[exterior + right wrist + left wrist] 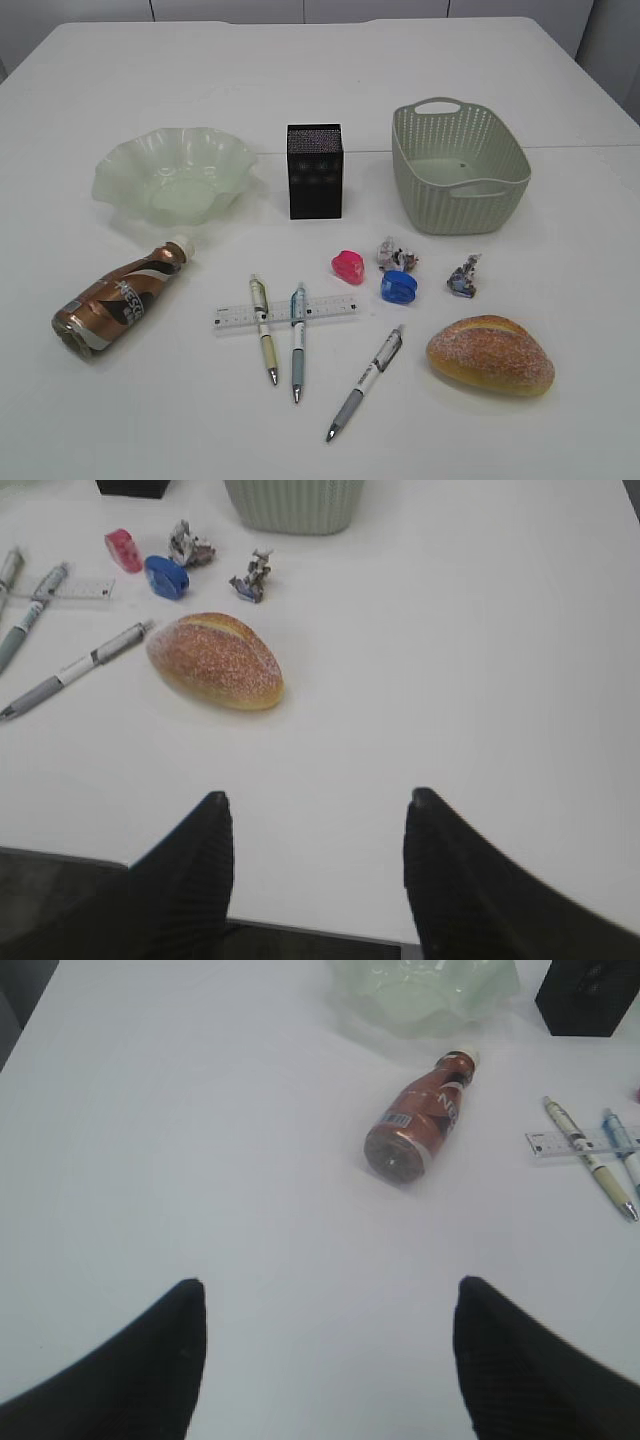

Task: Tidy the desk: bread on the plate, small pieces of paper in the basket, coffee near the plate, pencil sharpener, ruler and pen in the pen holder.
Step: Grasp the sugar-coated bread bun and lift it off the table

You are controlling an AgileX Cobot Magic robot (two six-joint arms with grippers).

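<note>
The bread is laid on the tabletop front-right, long axis left to right. The coffee bottle is laid cap toward the plate. Bare surface surrounds both. The left pincer is spread wide and right pincer part open, both empty.

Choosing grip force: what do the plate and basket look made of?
Plate: probably translucent pale green plastic or glass, glossy, wavy rim lets light through. Basket: likely moulded matte grey-green plastic, with a perforated weave pattern and cut-out handles.
</note>
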